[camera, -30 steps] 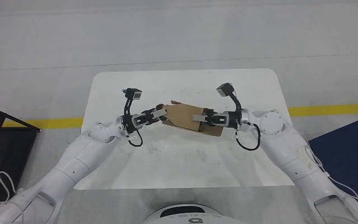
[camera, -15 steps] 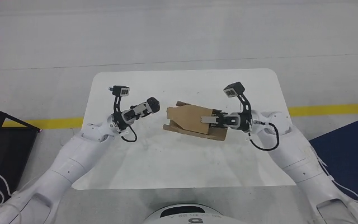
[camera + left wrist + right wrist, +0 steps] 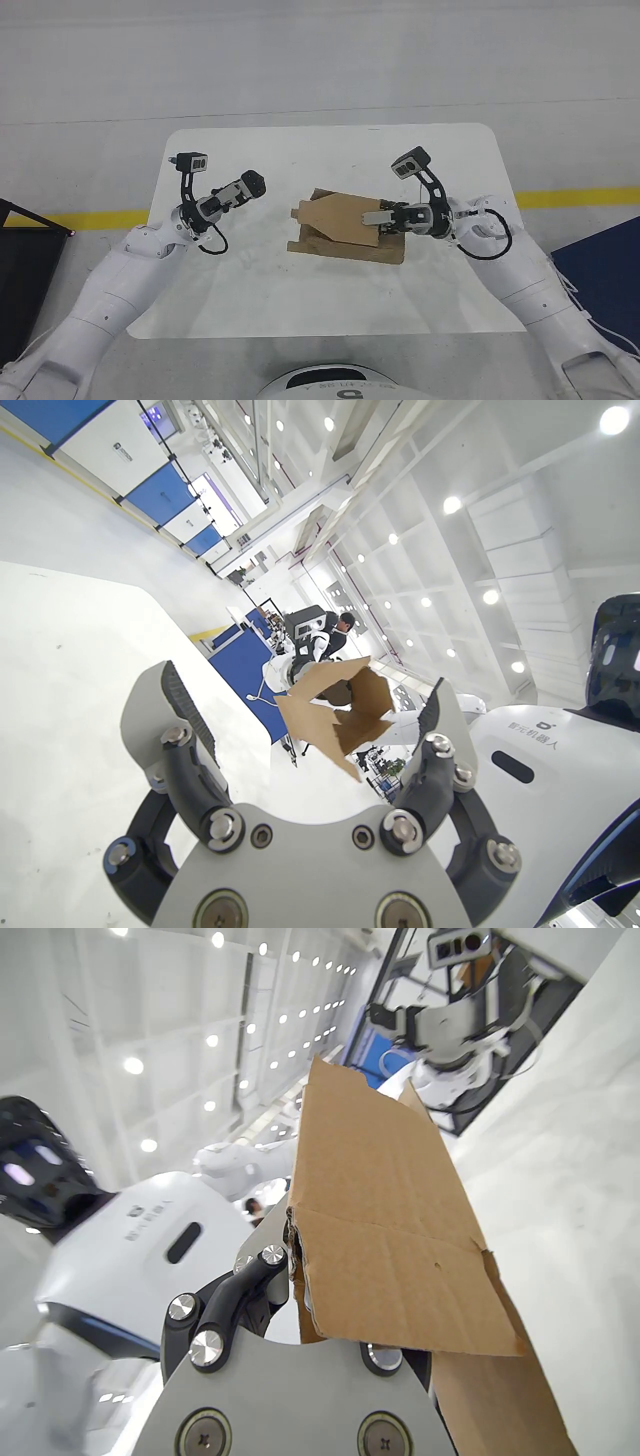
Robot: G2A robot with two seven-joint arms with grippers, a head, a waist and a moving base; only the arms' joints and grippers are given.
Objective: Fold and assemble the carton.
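We see a brown carton near the middle of the white bench, a little toward the right side. It is 1 piece of cardboard, partly folded, with a long flat side facing up in the top view. At its left end the flaps stick out and are not closed. We cannot tell if the bottom of the carton touches the bench or hangs just over it. The right gripper is at the right end of the carton, and its fingers are pinched on the cardboard there. In the right wrist view the carton runs away from the camera. Its rough edge sits right against 1 finger, and the other finger is hidden behind the cardboard. The left gripper is over the left part of the bench, well apart from the carton, and it points toward it. Its 2 fingers are spread wide with nothing between them. In the left wrist view we look through that gap at the carton farther off, with its flaps open toward us, and the bench lies beside it.
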